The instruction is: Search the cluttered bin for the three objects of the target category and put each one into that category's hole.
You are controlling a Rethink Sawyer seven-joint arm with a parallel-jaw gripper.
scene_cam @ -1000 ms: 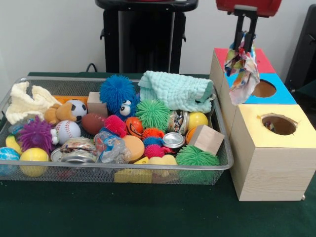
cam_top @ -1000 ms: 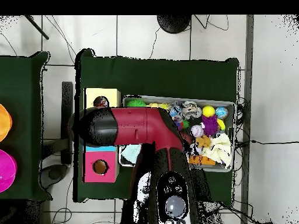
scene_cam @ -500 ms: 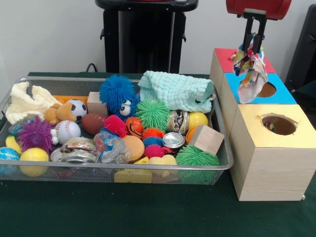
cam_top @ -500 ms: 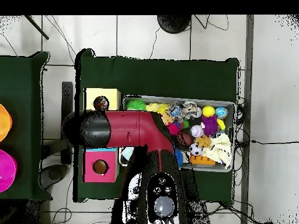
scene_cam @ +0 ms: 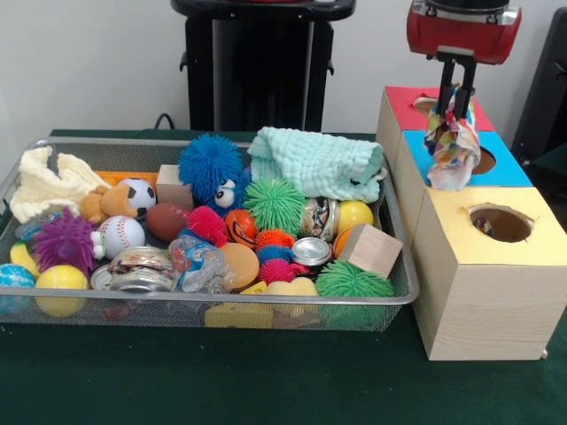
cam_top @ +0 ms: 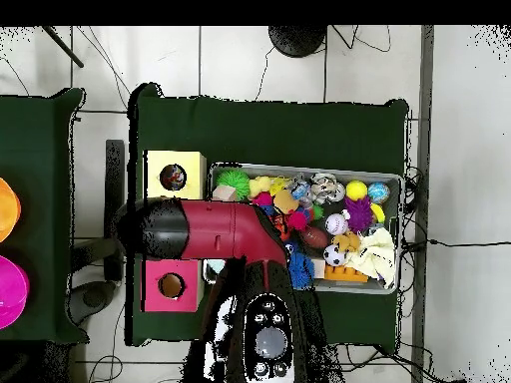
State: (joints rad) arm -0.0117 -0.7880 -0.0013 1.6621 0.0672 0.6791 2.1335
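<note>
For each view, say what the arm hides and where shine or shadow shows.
Front view: even light, a small shine on the can in the bin; the yellow box's hole is dark inside. Overhead view: the arm covers the blue box and the gripper entirely.

A green-clothed table (scene_cam: 266, 381) stands before a plain white wall (scene_cam: 89, 62); overhead, pale floor tiles (cam_top: 459, 120) with trailing cables (cam_top: 349, 60) at 12 o'clock.

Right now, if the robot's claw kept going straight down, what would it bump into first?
Probably the blue-topped box, near its round hole. The gripper points down, shut on a colorful cloth whose tail hangs just above that hole. Depth is hard to judge from the front.
</note>
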